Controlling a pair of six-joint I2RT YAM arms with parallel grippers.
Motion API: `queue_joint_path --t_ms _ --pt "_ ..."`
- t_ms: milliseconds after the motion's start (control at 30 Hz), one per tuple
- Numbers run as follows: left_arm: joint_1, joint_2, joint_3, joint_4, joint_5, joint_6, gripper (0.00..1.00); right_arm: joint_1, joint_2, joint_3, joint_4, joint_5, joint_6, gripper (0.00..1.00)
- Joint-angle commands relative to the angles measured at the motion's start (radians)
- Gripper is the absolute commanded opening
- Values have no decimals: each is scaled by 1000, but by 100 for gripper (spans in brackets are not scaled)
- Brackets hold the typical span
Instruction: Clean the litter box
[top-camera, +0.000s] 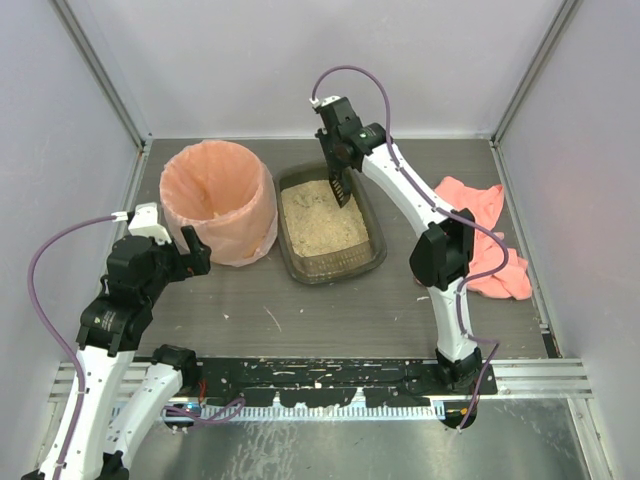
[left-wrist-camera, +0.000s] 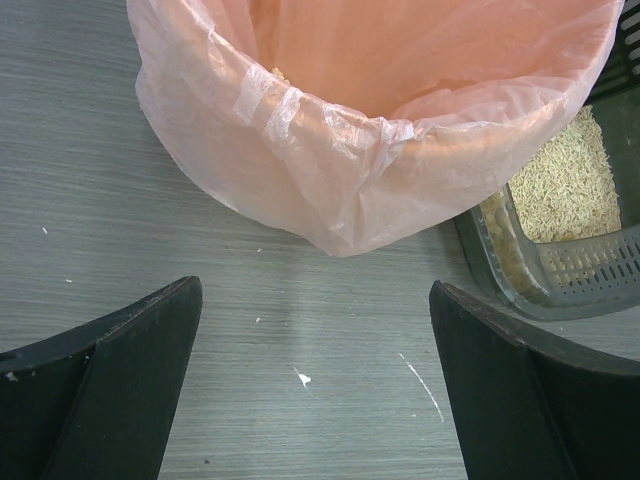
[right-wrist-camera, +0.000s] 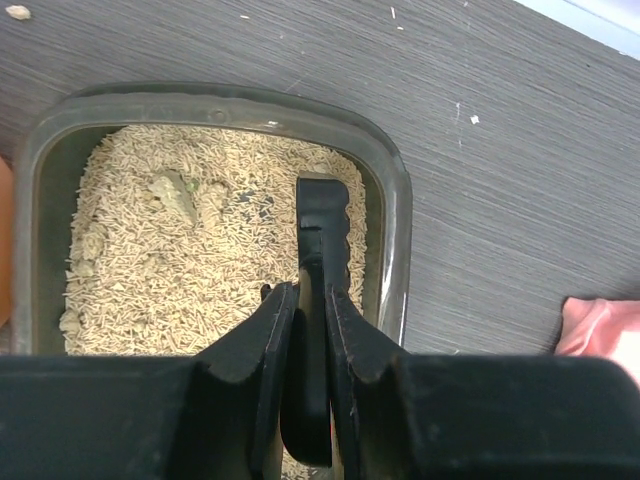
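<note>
Gripping the handle of a black slotted scoop (right-wrist-camera: 322, 230), the right gripper (right-wrist-camera: 310, 300) has its two fingers pressed tightly on it from both sides. The head of the scoop points away from the fingers and stands over the beige litter (right-wrist-camera: 200, 270), close to the right wall of the litter box (right-wrist-camera: 396, 200), which lies directly under this gripper. Whether the scoop touches the litter I cannot tell. A darker clump (right-wrist-camera: 175, 190) sits in the litter to the left of the scoop. A pink cloth (right-wrist-camera: 600, 330) lies to the right of the gripper, apart from the box.

The left gripper (left-wrist-camera: 315, 300) is wide open and holds nothing; it hovers above the table (left-wrist-camera: 100, 150). Just ahead of its fingers stands the round bin (left-wrist-camera: 330, 190) lined with a peach-pink bag. A corner of the litter box shows ahead to the right, just beside the bin.
</note>
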Motion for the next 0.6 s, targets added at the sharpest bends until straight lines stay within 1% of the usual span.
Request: queue_joint_path --t_ms 0,167,567 --pt "4 2 13 30 -4 -5 98 3 7 66 14 58 -25 1" --pt "5 3 13 31 -4 -4 98 4 38 79 19 27 -17 1" --pt "5 5 13 30 -4 -3 98 2 105 151 20 -170 35 1"
